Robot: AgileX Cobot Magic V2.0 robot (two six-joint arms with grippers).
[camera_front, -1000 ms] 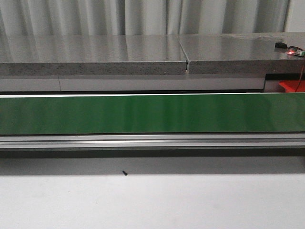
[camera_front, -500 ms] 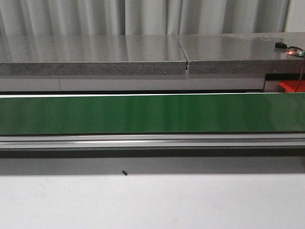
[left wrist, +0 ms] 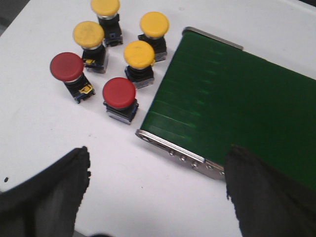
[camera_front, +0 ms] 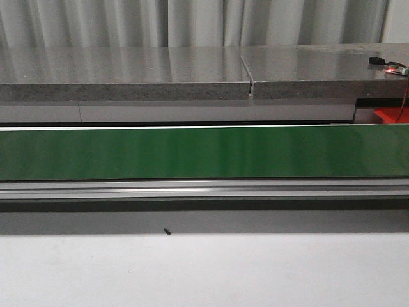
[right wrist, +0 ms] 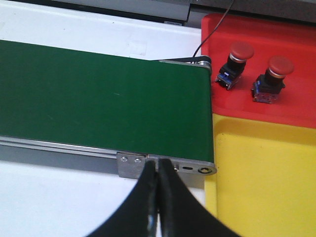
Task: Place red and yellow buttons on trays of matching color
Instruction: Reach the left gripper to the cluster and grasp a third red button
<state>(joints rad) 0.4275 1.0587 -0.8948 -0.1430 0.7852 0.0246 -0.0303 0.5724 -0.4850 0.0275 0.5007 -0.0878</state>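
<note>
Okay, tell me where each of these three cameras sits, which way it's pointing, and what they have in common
Front view: faces forward over the white table across the green conveyor belt; no arm shows.
Left wrist view: looks down past the open left gripper at six buttons, four yellow, two red, beside a belt end.
Right wrist view: looks down past the shut right gripper at the belt's end, the red tray with two red buttons, and the yellow tray.
Shared: all three show the belt.

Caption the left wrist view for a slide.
Open left gripper above four yellow buttons and two red buttons beside the green conveyor belt.
</note>
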